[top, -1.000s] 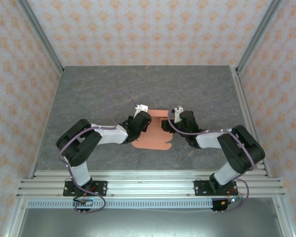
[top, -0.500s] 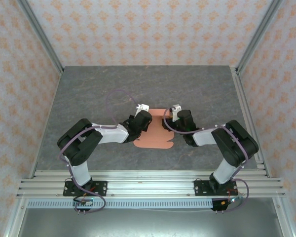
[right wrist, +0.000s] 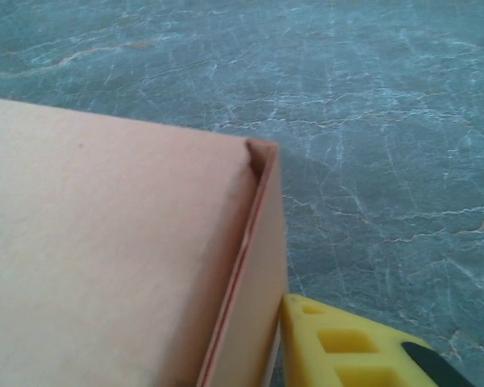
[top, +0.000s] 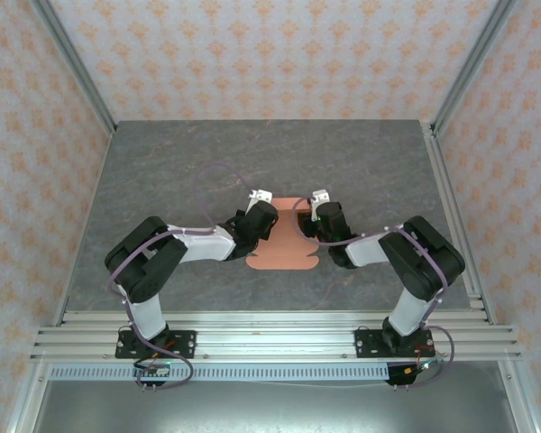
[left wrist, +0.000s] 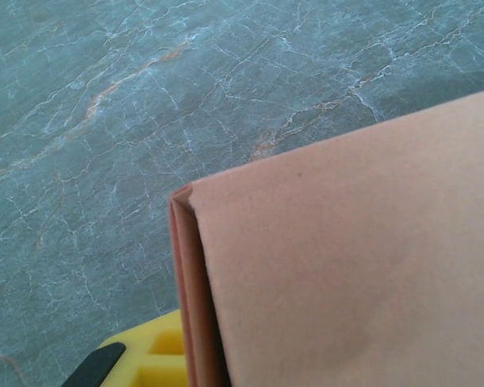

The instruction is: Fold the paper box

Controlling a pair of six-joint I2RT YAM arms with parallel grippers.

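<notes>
Your left gripper [top: 270, 224] pinches the salmon-orange cardboard paper box [top: 284, 254] at 9 o'clock. At 3 o'clock, cardboard hides whether your right gripper [top: 305, 225] grips.

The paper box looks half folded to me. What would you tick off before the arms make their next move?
1. Paper box lies on the table: ok.
2. Left end effector shut on the left wall: ok.
3. Right end effector's hold on the right wall: cannot tell; one yellow finger sits beside it.
4. Both side walls creased upward: ok.
5. Near rounded tabs folded: not ok, they lie flat.
</notes>
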